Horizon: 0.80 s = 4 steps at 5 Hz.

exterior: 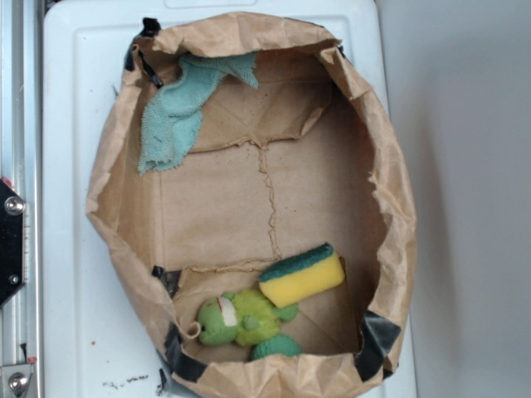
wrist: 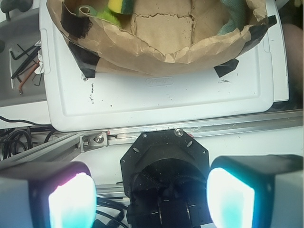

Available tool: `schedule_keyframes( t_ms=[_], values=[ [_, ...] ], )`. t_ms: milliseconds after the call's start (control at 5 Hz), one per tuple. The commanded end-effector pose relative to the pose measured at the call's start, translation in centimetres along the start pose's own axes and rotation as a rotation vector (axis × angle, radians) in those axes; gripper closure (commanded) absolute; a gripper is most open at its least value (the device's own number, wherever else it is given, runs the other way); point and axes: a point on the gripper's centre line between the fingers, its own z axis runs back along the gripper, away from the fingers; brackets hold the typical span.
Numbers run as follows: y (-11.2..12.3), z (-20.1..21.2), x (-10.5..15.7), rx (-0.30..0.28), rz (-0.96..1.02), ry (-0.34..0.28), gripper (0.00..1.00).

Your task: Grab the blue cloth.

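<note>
The blue cloth [exterior: 174, 116] is a pale teal terry rag draped over the far left inner wall of a brown paper bag [exterior: 390, 191]. In the wrist view only a corner of the blue cloth [wrist: 235, 14] shows at the top right, inside the bag [wrist: 156, 47]. My gripper [wrist: 151, 199] is open, its two glowing pads [wrist: 71, 202] wide apart with nothing between them. It hangs outside the bag, over the black robot base [wrist: 164, 175], well away from the cloth. The exterior view does not show the gripper.
A yellow sponge [exterior: 303, 275] with a dark green top and a green plush toy [exterior: 241, 319] lie at the bag's near end. The bag rests on a white lid [exterior: 75, 124]. An aluminium rail [wrist: 213, 126] runs beside it, and Allen keys [wrist: 23, 61] lie off to the side.
</note>
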Motion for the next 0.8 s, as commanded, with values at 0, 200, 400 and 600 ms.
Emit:
schedule_keyframes(
  t_ms=[0,200,400,600],
  values=[
    [0.0,0.0,0.0,0.000,0.000,0.000,0.00],
    [0.5,-1.8,4.9,0.015,0.077,-0.055,0.00],
    [2.8,-3.2,8.4,0.016,0.157,-0.140,0.00],
    [4.9,-4.7,10.5,0.031,0.287,-0.294,0.00]
  ],
)
